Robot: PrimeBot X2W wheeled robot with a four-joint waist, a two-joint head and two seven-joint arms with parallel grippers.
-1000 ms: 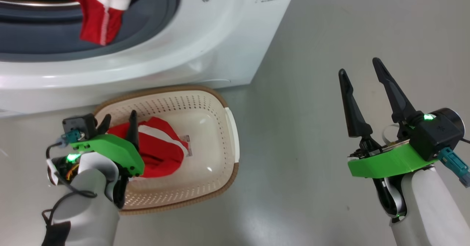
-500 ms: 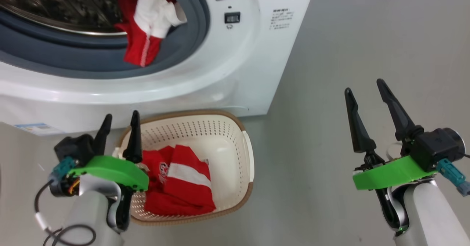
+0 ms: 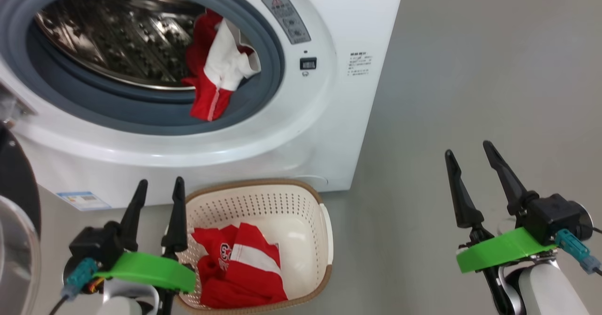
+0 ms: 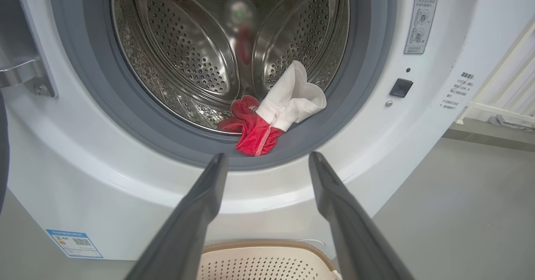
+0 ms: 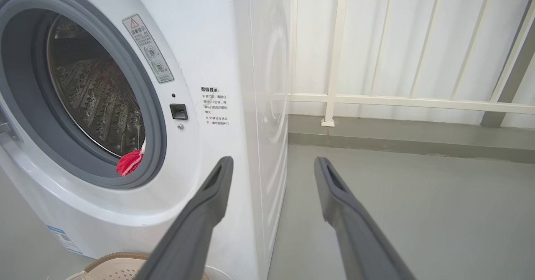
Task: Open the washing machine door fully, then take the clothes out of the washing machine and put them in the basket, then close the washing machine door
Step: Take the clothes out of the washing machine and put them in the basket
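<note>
The white washing machine stands with its round opening uncovered, and its black glass-centred door is swung out at the far left edge. One of the red and white clothes hangs over the grey ring at the drum's right lip, and it also appears in the left wrist view as the same garment. Another red garment lies in the cream basket on the floor before the machine. My left gripper is open beside the basket's left rim, pointing at the drum. My right gripper is open over bare floor, off to the right.
Grey floor spreads to the right of the machine. A white railing runs along the wall behind it. A blue label sits low on the machine's front. The basket rim lies just under my left fingers.
The head camera has tilted up, bringing the drum opening into view. My left gripper has come up off the red garment in the basket and now points at the machine. Both stay open.
</note>
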